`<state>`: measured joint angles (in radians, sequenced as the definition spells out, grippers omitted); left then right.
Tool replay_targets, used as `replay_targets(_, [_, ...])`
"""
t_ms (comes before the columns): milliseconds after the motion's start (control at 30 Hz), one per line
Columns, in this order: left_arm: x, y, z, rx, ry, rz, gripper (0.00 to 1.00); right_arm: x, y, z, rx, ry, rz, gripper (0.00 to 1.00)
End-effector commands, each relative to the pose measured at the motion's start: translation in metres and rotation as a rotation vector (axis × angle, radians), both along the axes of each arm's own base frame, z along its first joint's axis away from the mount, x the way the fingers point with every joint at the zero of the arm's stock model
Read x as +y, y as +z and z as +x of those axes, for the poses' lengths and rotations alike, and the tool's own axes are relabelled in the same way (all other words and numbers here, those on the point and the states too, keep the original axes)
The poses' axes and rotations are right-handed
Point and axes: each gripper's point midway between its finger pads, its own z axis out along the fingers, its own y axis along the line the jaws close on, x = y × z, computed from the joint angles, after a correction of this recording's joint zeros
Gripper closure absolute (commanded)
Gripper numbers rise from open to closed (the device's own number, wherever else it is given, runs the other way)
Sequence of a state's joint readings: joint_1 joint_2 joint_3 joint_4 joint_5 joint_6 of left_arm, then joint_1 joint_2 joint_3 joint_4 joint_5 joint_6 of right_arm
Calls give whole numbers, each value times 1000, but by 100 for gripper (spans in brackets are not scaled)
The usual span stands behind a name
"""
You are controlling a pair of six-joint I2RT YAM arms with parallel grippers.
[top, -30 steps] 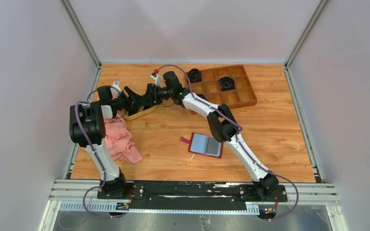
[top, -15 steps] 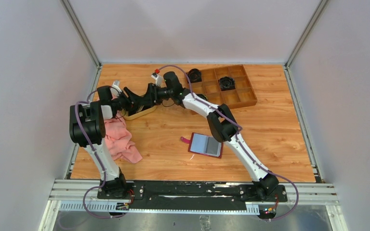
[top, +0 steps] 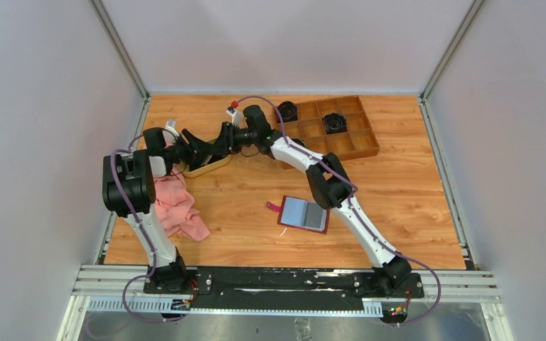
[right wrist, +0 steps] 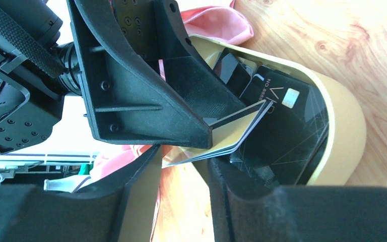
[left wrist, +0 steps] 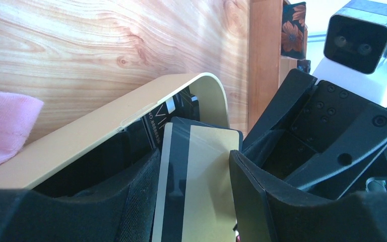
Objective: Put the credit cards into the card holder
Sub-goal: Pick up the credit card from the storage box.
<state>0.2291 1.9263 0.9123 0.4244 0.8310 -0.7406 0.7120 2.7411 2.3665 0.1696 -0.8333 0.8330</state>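
**Left fingers (left wrist: 131, 206) holding tan-gold card (left wrist: 206, 191) over oval tan dish (left wrist: 106, 126)**

Finds the left fingers closed at a middling gap on the long edges of the tan-gold card, black stripe facing the left wrist camera. Places that card above the oval tan dish, its free end reaching toward the right fingers (right wrist: 262, 212). Sees the right fingers partly open on either side of that end. Cannot confirm a pinch there from either wrist view. Records dark cards (right wrist: 282, 131) lying in the dish, one with pale lettering and a chip. Locates the dish at the far left of the counter (top: 256, 185), just beside a pink cloth (top: 178, 206). Locates the card holder (top: 303, 214) lying open near the counter's middle, greyish pockets up, well apart from both sets of fingers. Notes a wooden compartment box (top: 334, 131) toward the far right.
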Motion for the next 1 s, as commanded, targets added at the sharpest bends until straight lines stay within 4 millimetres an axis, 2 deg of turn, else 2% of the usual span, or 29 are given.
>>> replay_targets(0, [-2, 0, -5, 3, -5, -35, 47, -4, -13, 10, -9, -31, -17, 61])
replay_targets(300, [-3, 6, -6, -12, 1, -52, 51, -10, -23, 18, -3, -78, -80, 81])
replay_targets(367, [-3, 9, -6, -18, 3, -54, 50, -12, -24, 19, -1, -80, -85, 89])
replay_targets(533, [3, 18, -4, -44, 23, -47, 46, -15, -19, 21, -17, -77, -80, 99])
replay_targets(733, [17, 37, -4, -99, 68, -24, 36, -16, -8, 23, -34, -62, -48, 100])
replay_targets(967, [14, 59, -9, -204, -2, -8, 31, -16, 27, 17, -67, 23, 107, 100])
